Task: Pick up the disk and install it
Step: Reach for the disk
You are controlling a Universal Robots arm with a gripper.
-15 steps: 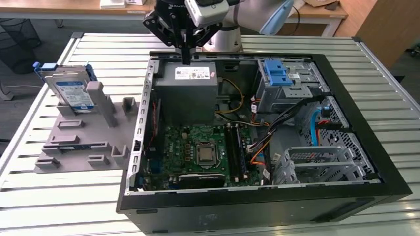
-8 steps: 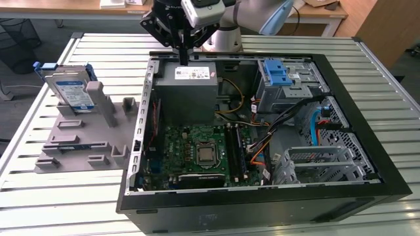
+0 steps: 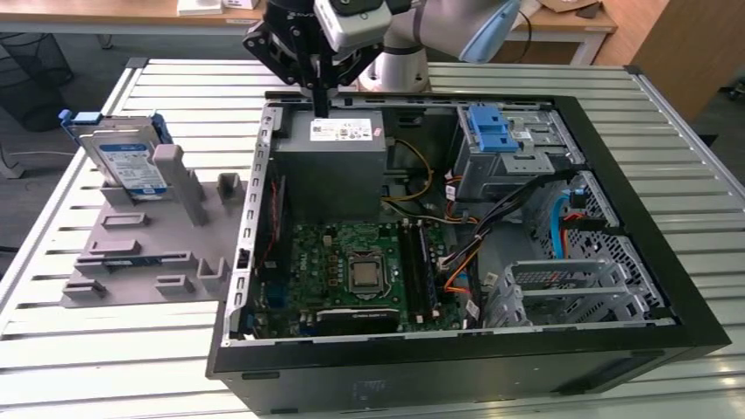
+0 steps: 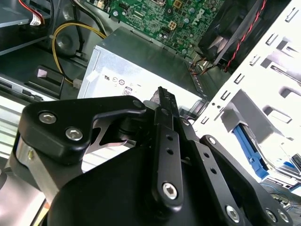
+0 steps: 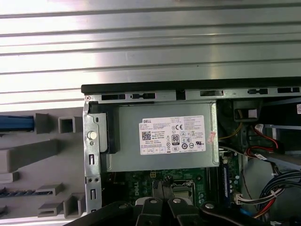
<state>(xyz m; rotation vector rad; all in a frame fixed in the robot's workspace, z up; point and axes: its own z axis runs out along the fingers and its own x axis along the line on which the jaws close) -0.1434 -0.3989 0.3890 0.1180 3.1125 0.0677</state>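
Slatted metal table (image 3: 686, 175) carried an open computer case (image 3: 466, 371) lying on its side. A grey holder fixture (image 3: 140, 262) lay beside it on the exterior view's left. Inside the case were a grey power supply (image 3: 338, 157), a green motherboard (image 3: 349, 271) and a drive bay with a blue latch (image 3: 491, 129) on top.

The disk (image 3: 126, 161) stood upright in the fixture, outside the case and well apart from the gripper, untouched. That placement showed in the exterior view.

The first wrist view looked straight down on the power supply (image 5: 164, 136), whose white sticker (image 5: 173, 135) carried small print and marks. The second wrist view showed a yellow cable (image 4: 70, 33) and a black fan (image 4: 230, 28) past the linkage. The disk's label was white and blue, its text too small to read.

The arm reached in from the table's far side, wrist pointing down. The gripper (image 3: 317, 105) hung vertical over the power supply's far edge, near the case wall. Its fingers were pressed together with nothing between them, also seen in both wrist views (image 5: 162, 184) (image 4: 162, 96).
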